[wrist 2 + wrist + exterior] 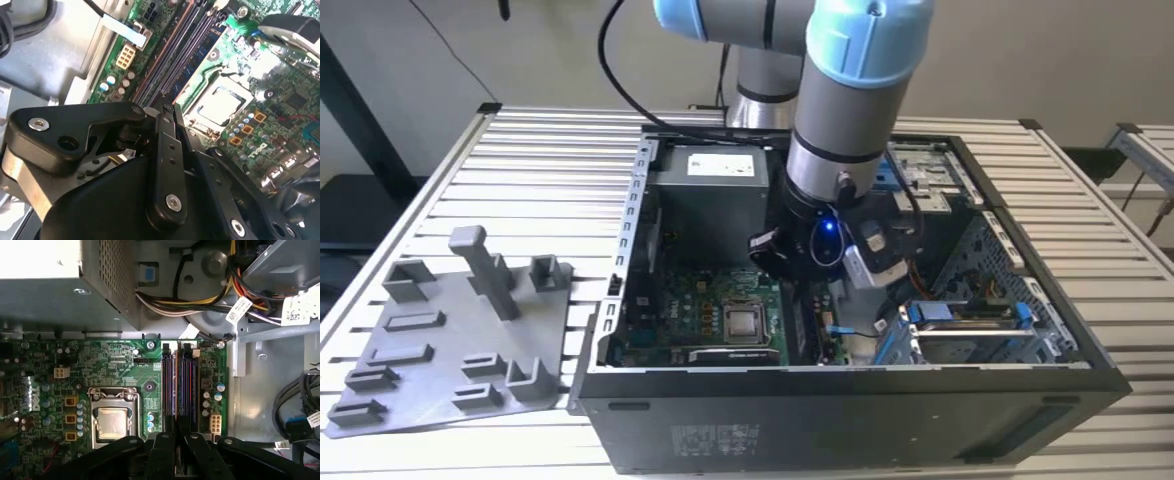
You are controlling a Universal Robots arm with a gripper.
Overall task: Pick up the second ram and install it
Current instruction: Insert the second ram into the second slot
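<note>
Second ram (176, 410) — we're gripping it in gripper (176, 440), fingers clenched, over memory slots (181, 382); tilt risking jam.

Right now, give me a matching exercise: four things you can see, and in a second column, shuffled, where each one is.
1. gray tray
2. gripper
3. processor socket
4. power supply box

A. fixed flat on the green board
B. on the slatted table, beside the case
C. over the memory slots
D. inside the case, beyond the board's edge

Pairs: 1-B, 2-C, 3-A, 4-D
</note>
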